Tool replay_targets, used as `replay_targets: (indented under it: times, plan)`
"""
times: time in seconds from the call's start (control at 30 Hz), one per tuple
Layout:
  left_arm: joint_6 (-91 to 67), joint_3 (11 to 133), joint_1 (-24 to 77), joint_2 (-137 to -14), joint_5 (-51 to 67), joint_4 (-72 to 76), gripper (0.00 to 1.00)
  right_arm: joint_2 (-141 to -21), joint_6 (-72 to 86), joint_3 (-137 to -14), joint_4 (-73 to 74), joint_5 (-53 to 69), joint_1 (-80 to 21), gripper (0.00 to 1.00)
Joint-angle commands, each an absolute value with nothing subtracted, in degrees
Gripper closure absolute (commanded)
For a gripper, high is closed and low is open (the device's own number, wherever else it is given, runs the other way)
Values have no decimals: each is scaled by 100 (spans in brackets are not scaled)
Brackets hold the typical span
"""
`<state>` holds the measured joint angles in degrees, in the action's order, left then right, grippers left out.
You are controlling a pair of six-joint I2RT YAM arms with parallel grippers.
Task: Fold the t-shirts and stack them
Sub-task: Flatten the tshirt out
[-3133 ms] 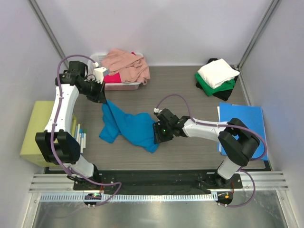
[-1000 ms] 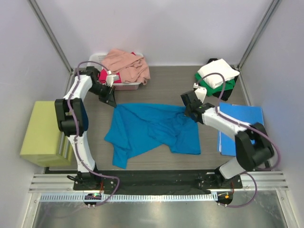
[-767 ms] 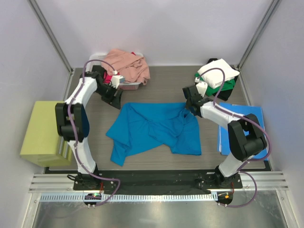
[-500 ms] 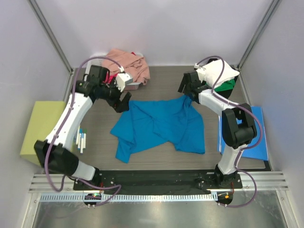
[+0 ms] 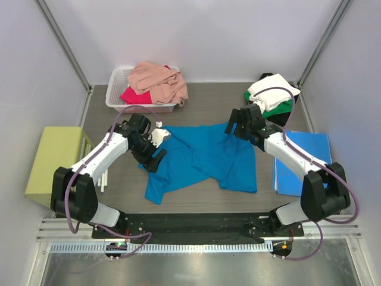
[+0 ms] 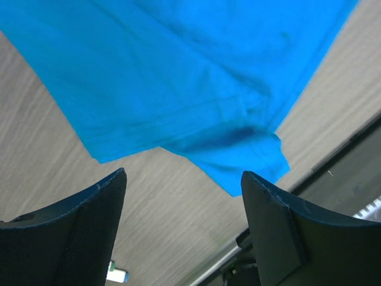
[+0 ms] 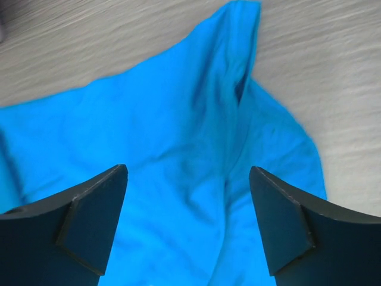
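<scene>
the teal-blue t-shirt [image 5: 205, 156] lies in the middle of the worktop [image 5: 202, 107], spread out but rumpled. creases run across its middle, and one flap trails off toward the near left.

the left hand [image 5: 156, 159] is over the shirt's left edge. from its wrist camera the two fingers [image 6: 80, 226] stand wide apart with nothing between them, only blue cloth and bare worktop below. it has hold of nothing.

the right hand [image 5: 236, 126] is at the shirt's far right corner. its fingers [image 7: 89, 220] are also spread wide and empty, and under them the cloth shows a raised fold running up to a narrow tip. whether either hand touches the cloth i cannot tell.

at the far left stands a white basket [image 5: 114, 90]. the salmon pink t-shirt [image 5: 158, 80] is heaped over its right side and spills past the rim, and the magenta-red t-shirt [image 5: 134, 95] lies inside beneath it.

in the far right corner the white t-shirt [image 5: 272, 88] lies folded on top of the green t-shirt [image 5: 278, 108]. near that pile, along the right edge, lies a flat blue sheet [image 5: 305, 159], partly under the right arm. a yellow-green block [image 5: 55, 164] sits off the worktop's left side.
</scene>
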<state>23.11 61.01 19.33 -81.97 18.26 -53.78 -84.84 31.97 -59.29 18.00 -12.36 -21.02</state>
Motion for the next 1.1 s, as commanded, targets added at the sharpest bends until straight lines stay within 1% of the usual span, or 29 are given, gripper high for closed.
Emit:
replay_targets:
  times: [0.0, 0.13, 0.27, 0.5, 0.63, 1.07]
  plan:
    - [2074, 6258, 1916, -8611, 1441, -4808, 22, -7796, 3454, -5511, 1881, -686, -2171, 14]
    - [1890, 6460, 2021, -8938, 1564, -4764, 23, -7725, 3533, -5178, 1864, -510, -2215, 18]
    - [1784, 6592, 2442, -9202, 1494, -4729, 24, -7927, 3630, -5080, 1767, -343, -2250, 21]
    - [1714, 6741, 2803, -9404, 1406, -4834, 27, -8182, 3762, -4948, 1565, -185, -2303, 22]
    - [1714, 6680, 2821, -9545, 1397, -4860, 35, -8227, 3779, -4939, 1564, -158, -2311, 23]
    - [1591, 6627, 3006, -9853, 1529, -4992, 41, -8332, 3788, -4887, 1529, -167, -2320, 25]
